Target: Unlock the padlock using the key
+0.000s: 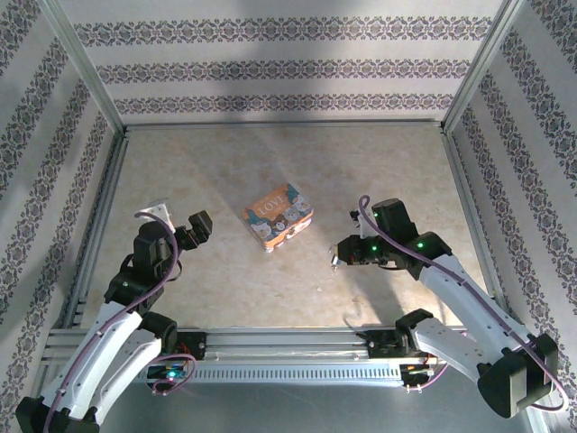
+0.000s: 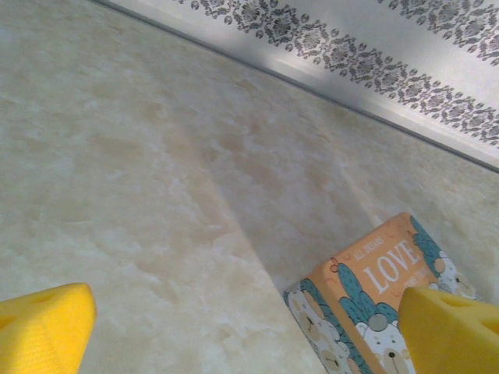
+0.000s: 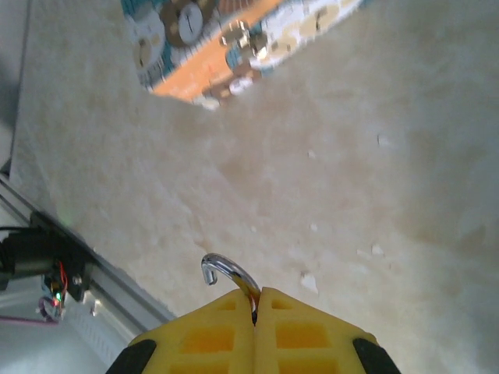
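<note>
surface [image 1: 270, 284]: pale beige, marbled
walls [image 1: 288, 68]: white, dark floral bands
rails [image 1: 288, 125]: silver, along the surface edges
flecks [image 3: 309, 282]: small, white, scattered on the surface

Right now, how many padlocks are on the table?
0. A tin box lies flat near the middle of the table, LOVE side up. No padlock shows on the table, and there is little that could hide one.

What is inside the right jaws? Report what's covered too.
The right jaws are shut, yellow pads pressed together. A slim silvery hooked tip, likely the padlock's open shackle, sticks out between them. The rest is buried between the pads and cannot be seen.
</note>
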